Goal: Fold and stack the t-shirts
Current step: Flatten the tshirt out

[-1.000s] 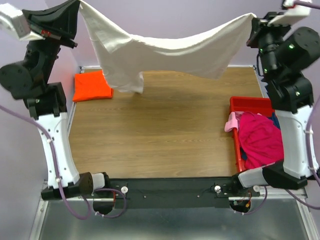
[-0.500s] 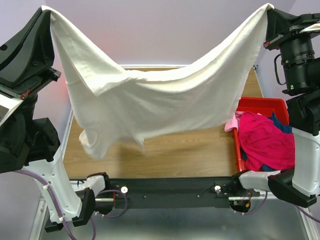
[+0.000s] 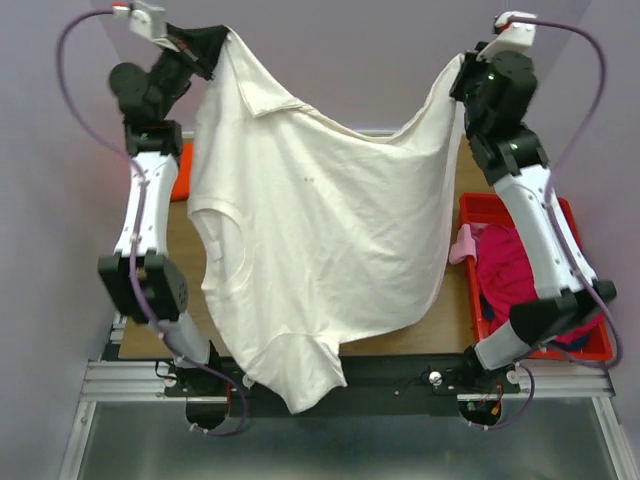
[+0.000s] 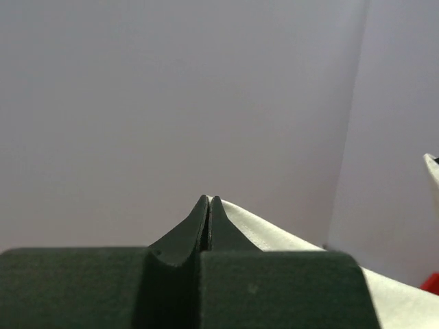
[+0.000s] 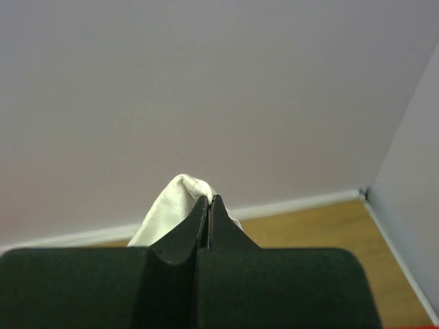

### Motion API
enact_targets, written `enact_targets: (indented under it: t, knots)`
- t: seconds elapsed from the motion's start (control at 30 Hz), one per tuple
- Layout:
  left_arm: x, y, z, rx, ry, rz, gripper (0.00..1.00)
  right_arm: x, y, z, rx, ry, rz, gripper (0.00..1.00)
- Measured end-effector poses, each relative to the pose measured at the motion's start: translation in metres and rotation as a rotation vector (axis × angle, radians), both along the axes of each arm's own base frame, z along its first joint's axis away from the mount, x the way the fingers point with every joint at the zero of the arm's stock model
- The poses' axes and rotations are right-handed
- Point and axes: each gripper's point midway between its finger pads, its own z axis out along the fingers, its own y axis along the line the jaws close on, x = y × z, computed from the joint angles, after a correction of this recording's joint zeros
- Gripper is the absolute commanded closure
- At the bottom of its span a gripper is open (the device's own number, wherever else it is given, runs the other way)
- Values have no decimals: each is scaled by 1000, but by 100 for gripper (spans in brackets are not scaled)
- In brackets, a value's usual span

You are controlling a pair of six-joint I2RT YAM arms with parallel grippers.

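Observation:
A large cream-white t-shirt [image 3: 320,250] hangs spread in the air between both arms, its lower end drooping past the table's near edge. My left gripper [image 3: 222,40] is shut on its upper left corner near the collar; in the left wrist view the gripper [image 4: 208,200] pinches the cream cloth [image 4: 274,236]. My right gripper [image 3: 462,68] is shut on the upper right corner; a bunch of the cloth [image 5: 175,199] pokes out beside that gripper [image 5: 208,200] in the right wrist view. An orange t-shirt [image 3: 182,170] lies mostly hidden behind the left arm.
A red plastic bin [image 3: 592,345] stands at the table's right side, with magenta [image 3: 505,275] and pale pink [image 3: 465,243] shirts in it. The wooden table [image 3: 455,320] shows only at the edges of the hanging shirt. Purple walls stand behind.
Both arms have swung the cream shirt down and toward the near edge; it now hangs long and vertical instead of stretched wide. The grippers have come closer together.

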Motion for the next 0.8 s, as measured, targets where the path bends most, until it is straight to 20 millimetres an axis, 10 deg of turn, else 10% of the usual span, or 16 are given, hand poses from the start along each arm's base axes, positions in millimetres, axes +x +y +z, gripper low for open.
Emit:
enact_targets:
  t: [0.1, 0.2, 0.3, 0.4, 0.53, 0.8]
  knots:
    - [102, -6, -99, -6, 241, -26, 90, 60, -11, -89, -15, 178, -55, 100]
    - [192, -17, -219, 3, 476, -44, 36, 126, -33, -204, -29, 389, -119, 91]
    - [237, -26, -313, -4, 642, -56, 23, 168, -45, -284, -28, 509, -132, 37]
    - [237, -38, -371, 1, 784, -68, 21, 191, -52, -372, -25, 651, -119, 16]
    - [215, -43, -377, 23, 823, -62, 21, 191, -43, -418, -15, 754, -56, 3]
    - [138, -28, -338, 114, 873, 54, 22, 151, -3, -389, 39, 756, 123, 3]
